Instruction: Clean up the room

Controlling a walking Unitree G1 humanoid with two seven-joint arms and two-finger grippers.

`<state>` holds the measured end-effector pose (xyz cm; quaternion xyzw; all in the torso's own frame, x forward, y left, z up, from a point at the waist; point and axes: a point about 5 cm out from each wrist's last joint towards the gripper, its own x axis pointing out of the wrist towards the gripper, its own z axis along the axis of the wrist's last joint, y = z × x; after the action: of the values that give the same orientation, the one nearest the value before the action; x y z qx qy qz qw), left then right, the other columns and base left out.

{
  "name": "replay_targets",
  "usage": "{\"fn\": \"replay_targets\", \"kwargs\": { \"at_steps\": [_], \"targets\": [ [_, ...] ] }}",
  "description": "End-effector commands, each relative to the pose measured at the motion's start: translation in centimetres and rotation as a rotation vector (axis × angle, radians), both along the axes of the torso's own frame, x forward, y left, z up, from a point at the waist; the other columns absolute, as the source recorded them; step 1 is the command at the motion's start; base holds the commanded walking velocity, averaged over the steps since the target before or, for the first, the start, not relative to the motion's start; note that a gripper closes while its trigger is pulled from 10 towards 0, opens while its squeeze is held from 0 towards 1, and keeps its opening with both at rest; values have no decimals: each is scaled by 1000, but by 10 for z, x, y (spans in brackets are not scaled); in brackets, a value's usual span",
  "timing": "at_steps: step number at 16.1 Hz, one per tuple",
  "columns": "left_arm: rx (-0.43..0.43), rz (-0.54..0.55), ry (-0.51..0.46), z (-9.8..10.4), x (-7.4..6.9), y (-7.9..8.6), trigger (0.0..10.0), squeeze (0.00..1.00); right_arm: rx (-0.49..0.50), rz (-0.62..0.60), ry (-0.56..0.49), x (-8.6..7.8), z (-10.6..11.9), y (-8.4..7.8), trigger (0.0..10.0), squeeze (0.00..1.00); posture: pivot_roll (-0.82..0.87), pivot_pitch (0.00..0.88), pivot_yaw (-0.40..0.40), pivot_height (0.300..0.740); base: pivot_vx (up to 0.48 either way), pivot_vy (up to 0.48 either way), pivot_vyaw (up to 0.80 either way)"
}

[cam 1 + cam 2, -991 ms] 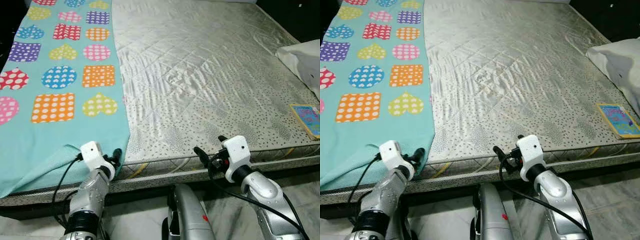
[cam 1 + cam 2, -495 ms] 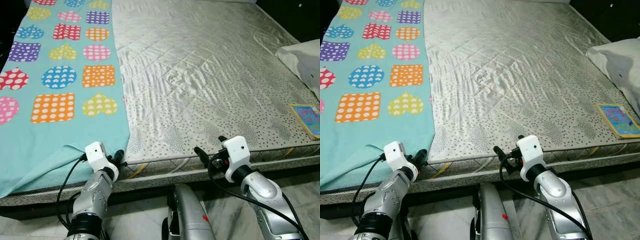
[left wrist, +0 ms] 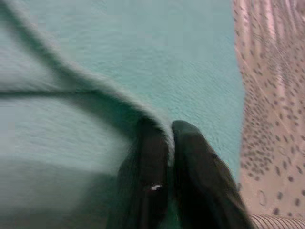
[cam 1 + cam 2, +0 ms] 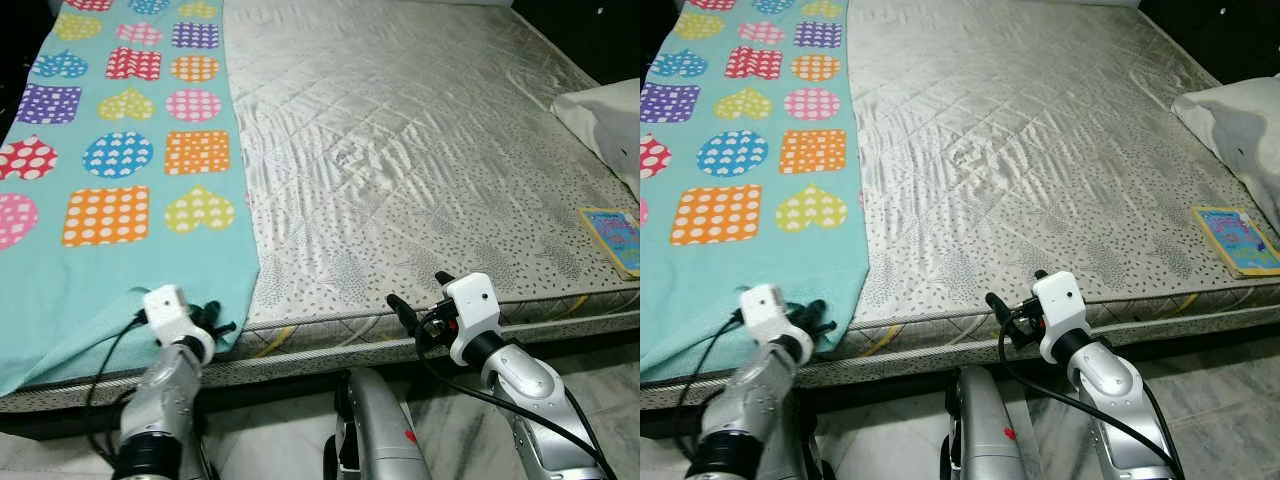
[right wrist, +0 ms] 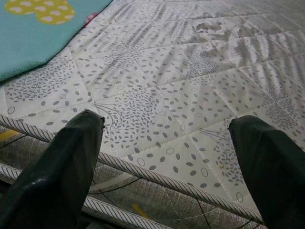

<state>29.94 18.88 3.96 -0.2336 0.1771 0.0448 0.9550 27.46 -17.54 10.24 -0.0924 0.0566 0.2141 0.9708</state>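
A teal blanket printed with coloured dotted hearts, circles and squares covers the left part of a bare quilted mattress. My left gripper is at the blanket's near right corner, by the bed's front edge. In the left wrist view the two black fingers are shut on a raised fold of the teal blanket. My right gripper hovers at the mattress's front edge, right of centre. It is open, with its fingers wide apart over the mattress and nothing between them.
A white pillow lies at the bed's right edge, with a small colourful book in front of it near the front right corner. Pale marble floor runs along the bed's front. My own body is close to the bed frame.
My left arm has shifted a little left along the bed's front edge, and its fingers now sit on the blanket's corner. The right arm has not moved.
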Motion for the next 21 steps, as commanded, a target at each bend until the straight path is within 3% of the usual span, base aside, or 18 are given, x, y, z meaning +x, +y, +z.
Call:
{"fn": "replay_targets", "kwargs": {
  "at_steps": [1, 7, 13, 21],
  "targets": [
    [2, 5, 9, -2, -3, 3, 0, 0, -1, -7, 11, -1, -3, -2, 10000, 0, -136, 157, -113, 556, 0, 0, 0],
    [46, 61, 6, 2, -5, 34, 0, 0, 2, -1, 3, 0, 1, 0, 10000, 0, -128, 150, -109, 556, 0, 0, 0],
    [104, 92, 17, 4, -10, 55, 0, 0, 9, 3, -2, 3, 3, 5, 10000, 0, -115, 149, -109, 556, 0, 0, 0],
    [176, 80, 39, 4, -5, 57, 275, 0, 13, -5, 3, 4, 0, 4, 10000, 0, -116, 150, -105, 556, 0, 0, 0]
  ]
}}
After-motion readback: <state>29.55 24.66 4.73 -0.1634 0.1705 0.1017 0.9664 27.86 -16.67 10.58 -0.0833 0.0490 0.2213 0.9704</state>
